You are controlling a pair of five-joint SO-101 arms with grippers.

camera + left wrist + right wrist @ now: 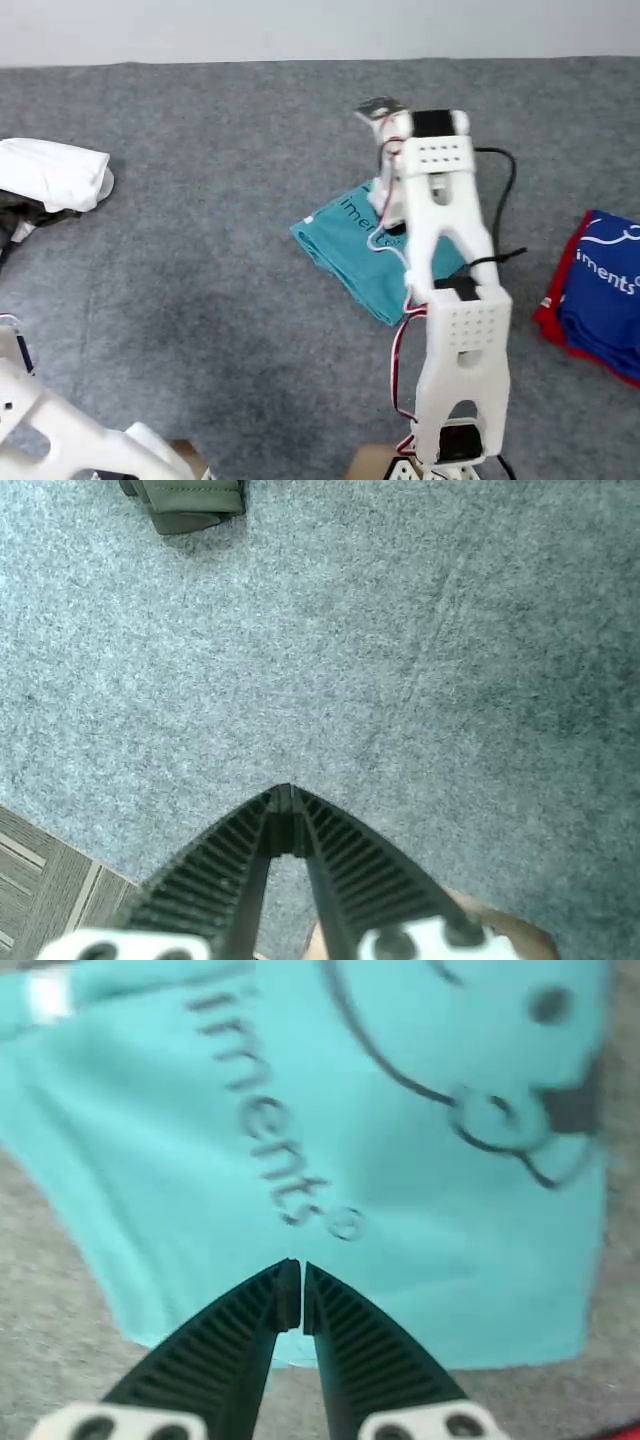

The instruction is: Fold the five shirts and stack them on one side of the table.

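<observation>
Over the teal shirt (430,1280), right pincer (293,1266) hangs pressed together; left pincer (290,790) shut too, but not over the shirt.

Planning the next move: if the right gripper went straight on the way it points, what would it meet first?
Probably the teal shirt, just past the right gripper and its shut jaws; depth is unclear.

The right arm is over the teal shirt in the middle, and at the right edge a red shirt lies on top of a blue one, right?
Not quite: the high view shows the blue shirt on top of the red shirt, not under it. The right gripper is indeed over the teal shirt in the middle.
</observation>
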